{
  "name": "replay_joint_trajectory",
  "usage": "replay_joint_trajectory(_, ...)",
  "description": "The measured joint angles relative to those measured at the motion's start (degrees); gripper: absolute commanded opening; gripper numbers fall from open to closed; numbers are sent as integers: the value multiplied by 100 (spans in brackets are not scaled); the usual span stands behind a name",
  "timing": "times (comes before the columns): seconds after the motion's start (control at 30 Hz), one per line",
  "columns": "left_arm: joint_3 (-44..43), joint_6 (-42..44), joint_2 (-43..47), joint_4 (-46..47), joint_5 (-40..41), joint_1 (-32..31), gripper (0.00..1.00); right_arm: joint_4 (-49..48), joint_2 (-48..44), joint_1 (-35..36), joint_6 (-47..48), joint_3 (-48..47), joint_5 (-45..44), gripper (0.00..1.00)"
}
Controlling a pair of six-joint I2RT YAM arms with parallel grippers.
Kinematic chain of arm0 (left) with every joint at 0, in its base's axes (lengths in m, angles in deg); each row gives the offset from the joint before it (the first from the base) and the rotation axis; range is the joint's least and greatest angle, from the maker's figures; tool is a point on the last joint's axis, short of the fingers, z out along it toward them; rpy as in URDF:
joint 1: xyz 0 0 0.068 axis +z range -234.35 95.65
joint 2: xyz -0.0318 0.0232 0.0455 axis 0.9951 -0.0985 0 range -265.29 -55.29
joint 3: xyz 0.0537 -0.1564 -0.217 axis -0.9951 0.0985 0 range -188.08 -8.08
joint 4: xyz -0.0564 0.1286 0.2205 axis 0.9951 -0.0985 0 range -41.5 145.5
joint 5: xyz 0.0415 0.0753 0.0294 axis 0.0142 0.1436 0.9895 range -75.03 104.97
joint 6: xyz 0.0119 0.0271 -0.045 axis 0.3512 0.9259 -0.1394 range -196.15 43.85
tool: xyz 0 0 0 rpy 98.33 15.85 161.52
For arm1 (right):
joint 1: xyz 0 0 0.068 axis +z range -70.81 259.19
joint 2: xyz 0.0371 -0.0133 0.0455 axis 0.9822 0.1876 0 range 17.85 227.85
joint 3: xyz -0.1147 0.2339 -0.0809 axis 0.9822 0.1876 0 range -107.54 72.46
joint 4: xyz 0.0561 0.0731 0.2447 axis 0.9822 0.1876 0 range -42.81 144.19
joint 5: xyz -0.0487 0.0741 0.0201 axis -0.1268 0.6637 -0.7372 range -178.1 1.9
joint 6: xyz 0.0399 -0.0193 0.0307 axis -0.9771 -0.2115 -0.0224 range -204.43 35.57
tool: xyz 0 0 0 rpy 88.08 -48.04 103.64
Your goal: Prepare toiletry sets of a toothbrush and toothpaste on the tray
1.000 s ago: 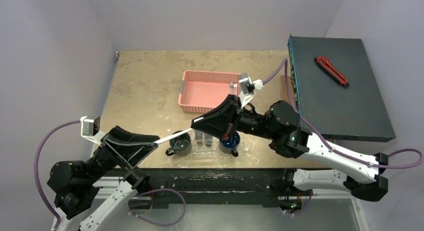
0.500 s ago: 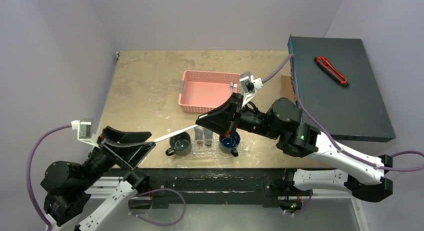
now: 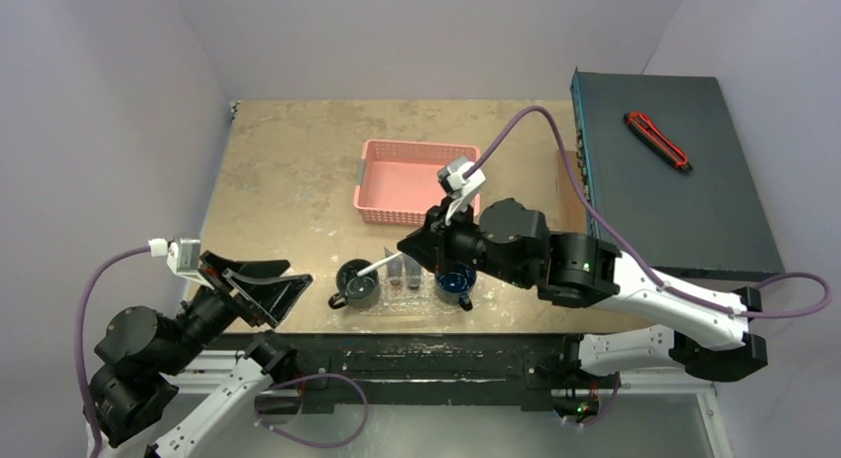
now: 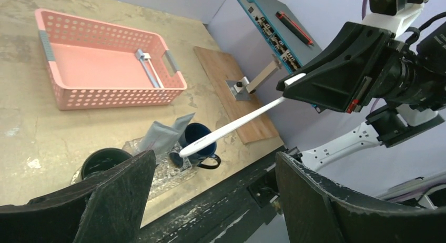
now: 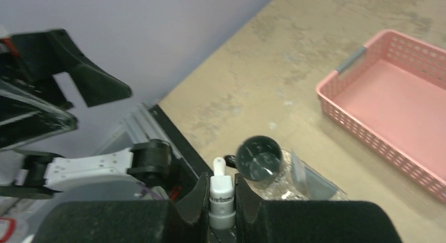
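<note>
We see the toothbrush (image 3: 375,268) now held by the right hand (image 3: 405,248) alone; a second ago it bridged both hands. The left hand (image 3: 296,279) has let go, fingers spread, and pulled back from the left mug (image 3: 357,283). The right hand has swung toward that mug, and the brush's free end is now over its rim, high in the air.

— What's the basket (image 4: 122,97) made of?
— Pink plastic, matt, punched all over with holes. The table (image 4: 31,122) is rough, worn and blotchy.
— And the toothbrush (image 4: 231,128)?
— Smooth white plastic, faintly glossy. The tubes (image 4: 160,137) are silvery with a dull foil sheen. The tray (image 4: 135,145) is clear plastic, embossed and glittery. The mugs (image 4: 105,160) are dark and glossy.
</note>
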Motion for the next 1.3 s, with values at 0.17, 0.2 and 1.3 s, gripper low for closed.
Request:
replay_joint_trajectory(0.17, -22, 284, -76, -236, 120, 0, 84, 684, 238, 299, 74, -85, -839, 0)
replay_joint_trajectory(0.2, -33, 348, -109, -280, 140, 0, 84, 822, 260, 356, 76, -107, -1003, 0)
replay_joint_trajectory(1.3, 433, 1276, -205, -767, 896, 0, 84, 1445, 518, 1019, -927, 890, -2850, 0)
